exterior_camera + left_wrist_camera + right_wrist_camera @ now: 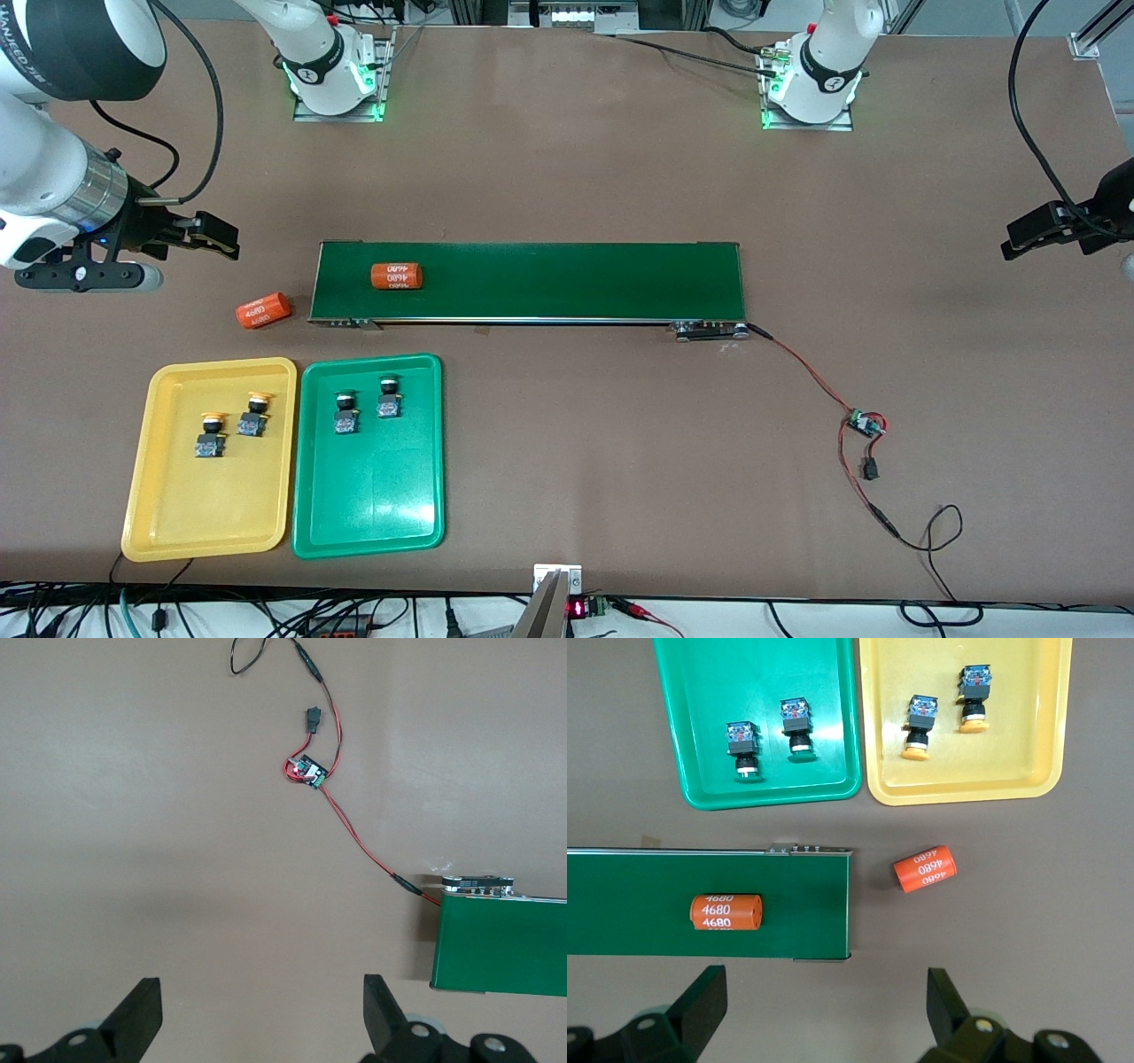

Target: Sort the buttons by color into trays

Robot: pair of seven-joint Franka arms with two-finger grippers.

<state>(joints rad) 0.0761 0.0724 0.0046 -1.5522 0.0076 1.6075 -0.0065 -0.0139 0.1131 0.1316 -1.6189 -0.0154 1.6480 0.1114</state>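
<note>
Buttons are sorted: two yellow-orange buttons (232, 424) lie in the yellow tray (168, 523) and two green buttons (366, 404) in the green tray (372, 514), both trays nearer the front camera than the conveyor belt (549, 279). The right gripper (208, 235) hangs wide open and empty over the table off the belt's end near the trays. The left gripper (1032, 232), equally open and empty, waits over the table off the belt's wired end.

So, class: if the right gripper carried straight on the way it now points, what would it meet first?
Probably the table top, by the conveyor belt's end near the trays; the right gripper, jaws open, holds nothing. Depth is uncertain.
</note>
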